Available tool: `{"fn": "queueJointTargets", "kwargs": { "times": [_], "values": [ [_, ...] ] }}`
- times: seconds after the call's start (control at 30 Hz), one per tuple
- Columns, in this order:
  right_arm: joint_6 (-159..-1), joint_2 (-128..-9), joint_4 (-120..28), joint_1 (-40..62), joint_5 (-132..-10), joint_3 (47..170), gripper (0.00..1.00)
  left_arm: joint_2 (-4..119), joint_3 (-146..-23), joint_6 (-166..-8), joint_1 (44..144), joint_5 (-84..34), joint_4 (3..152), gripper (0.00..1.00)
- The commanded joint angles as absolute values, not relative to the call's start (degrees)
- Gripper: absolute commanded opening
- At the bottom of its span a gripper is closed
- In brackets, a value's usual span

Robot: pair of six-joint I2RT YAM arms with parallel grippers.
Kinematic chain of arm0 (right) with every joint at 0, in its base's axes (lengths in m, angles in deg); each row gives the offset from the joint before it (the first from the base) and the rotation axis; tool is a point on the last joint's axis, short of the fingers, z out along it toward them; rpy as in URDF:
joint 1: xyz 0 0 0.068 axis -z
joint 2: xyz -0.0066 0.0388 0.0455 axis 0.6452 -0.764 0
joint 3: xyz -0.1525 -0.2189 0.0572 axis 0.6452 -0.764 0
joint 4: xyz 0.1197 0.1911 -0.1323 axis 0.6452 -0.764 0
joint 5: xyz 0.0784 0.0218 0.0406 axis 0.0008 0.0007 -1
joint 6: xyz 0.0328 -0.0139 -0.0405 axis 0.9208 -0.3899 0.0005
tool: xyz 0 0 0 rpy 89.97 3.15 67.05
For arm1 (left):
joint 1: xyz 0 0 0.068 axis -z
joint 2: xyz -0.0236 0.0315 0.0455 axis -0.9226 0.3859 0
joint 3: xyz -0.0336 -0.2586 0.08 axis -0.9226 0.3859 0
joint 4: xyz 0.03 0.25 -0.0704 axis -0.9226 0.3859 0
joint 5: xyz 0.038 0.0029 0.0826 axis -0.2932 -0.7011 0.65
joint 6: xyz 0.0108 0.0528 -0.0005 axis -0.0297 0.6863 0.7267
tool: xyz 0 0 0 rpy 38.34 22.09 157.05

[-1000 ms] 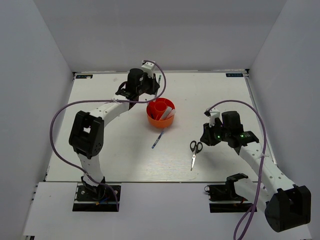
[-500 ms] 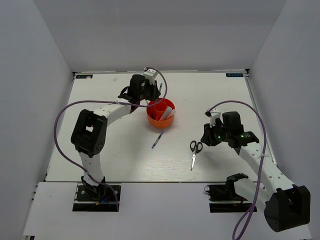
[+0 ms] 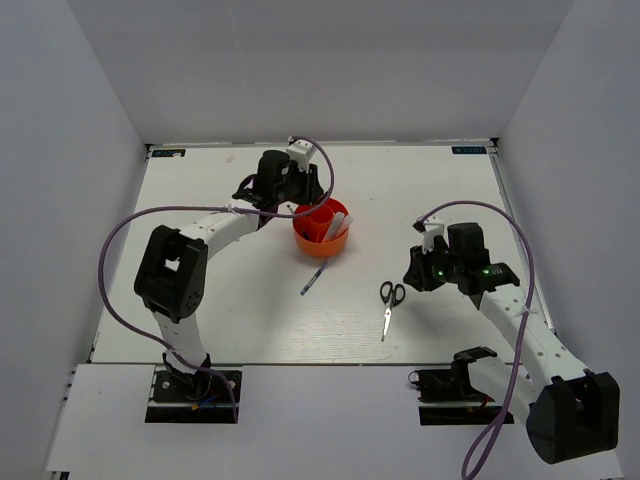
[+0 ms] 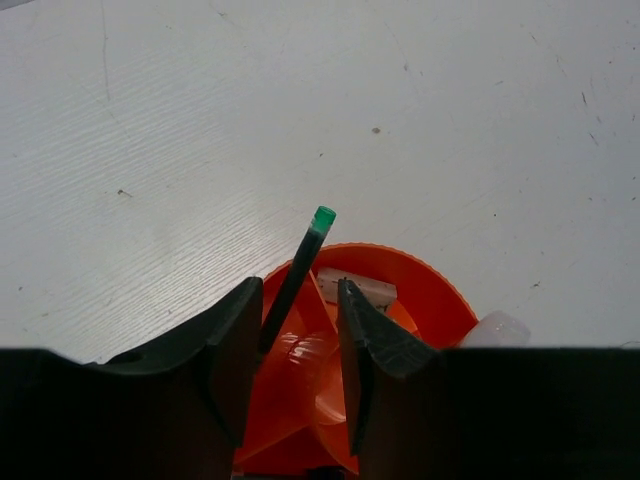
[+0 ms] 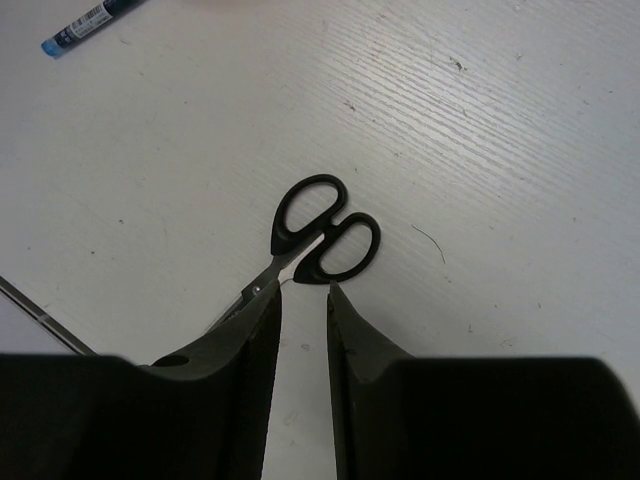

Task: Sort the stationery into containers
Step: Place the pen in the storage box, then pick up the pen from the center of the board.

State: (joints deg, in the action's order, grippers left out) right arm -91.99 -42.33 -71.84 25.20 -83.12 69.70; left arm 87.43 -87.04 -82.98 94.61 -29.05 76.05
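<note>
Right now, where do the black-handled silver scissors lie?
In the top view the black-handled silver scissors lie flat on the white table, right of centre, between the thin blue pen and the right hand, handles toward the far edge.

Scissors [image 5: 315, 272] blades hid. behind R fingers [image 5: 240, 370].

The organizer [image 3: 322, 246] sits on the table [image 3: 200, 300], centred and toward the far side. A pen [image 3: 314, 279] lies just before it, with the scissors [image 3: 388, 306] to its right. A second pen [image 4: 297, 270] leans between the left fingers [image 4: 235, 340], seemingly inside the organizer.
</note>
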Motion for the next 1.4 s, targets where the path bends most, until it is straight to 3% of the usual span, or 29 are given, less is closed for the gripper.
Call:
{"fn": "queueJointTargets", "kwargs": {
  "times": [0.0,0.13,0.17,0.2,0.27,0.37,0.4,0.5,0.57,0.63,0.83,0.9,1.17,1.37],
  "values": [
    [-92.5,-41.6,-70.2,25.7,-84.4,69.3,0.28,83.1,-88.7,-81.8,95.1,-28.0,78.1,0.47],
    [-92.4,-41.4,-70.2,26.0,-84.8,69.3,0.28,81.1,-87.5,-81.6,95.1,-27.1,78.5,0.42],
    [-92.5,-41.2,-70.2,26.2,-84.8,69.3,0.28,79.7,-87.0,-81.6,95.1,-26.9,78.5,0.36],
    [-92.5,-41.2,-70.2,26.2,-84.8,69.2,0.28,77.6,-86.4,-81.6,95.2,-26.7,78.6,0.19],
    [-92.5,-40.8,-70.3,26.4,-84.8,69.3,0.28,74.0,-83.3,-81.4,95.3,-25.4,79.3,0.04],
    [-92.6,-40.1,-70.3,26.6,-84.7,69.2,0.28,64.9,-77.6,-79.0,98.4,-21.4,87.1,0.0],
    [-92.7,-40.2,-70.3,26.6,-84.8,69.2,0.28,63.7,-75.3,-78.4,101.2,-20.6,88.6,0.02],
    [-92.5,-40.1,-70.3,26.6,-85.1,69.1,0.28,59.3,-70.7,-76.2,105.5,-23.0,96.4,0.3],
    [-92.6,-40.5,-70.3,25.7,-85.3,69.2,0.28,59.2,-68.0,-74.0,108.9,-24.5,99.9,0.57],
    [-92.6,-40.7,-70.3,26.5,-85.3,69.3,0.28,60.4,-67.1,-72.8,112.8,-23.1,101.0,0.67],
    [-92.8,-40.6,-70.4,27.1,-84.8,69.0,0.3,66.2,-64.2,-72.9,119.1,-17.3,95.7,0.63],
    [-92.8,-40.5,-70.4,27.1,-84.9,68.8,0.3,68.4,-64.4,-73.1,119.2,-14.5,94.3,0.59],
    [-92.9,-40.6,-70.5,27.6,-85.6,68.7,0.3,73.4,-65.5,-73.4,119.0,-9.0,92.2,0.61],
    [-92.9,-40.6,-70.3,27.4,-85.8,68.8,0.3,77.2,-66.7,-75.1,116.3,-11.4,92.2,0.61]
  ]
}}
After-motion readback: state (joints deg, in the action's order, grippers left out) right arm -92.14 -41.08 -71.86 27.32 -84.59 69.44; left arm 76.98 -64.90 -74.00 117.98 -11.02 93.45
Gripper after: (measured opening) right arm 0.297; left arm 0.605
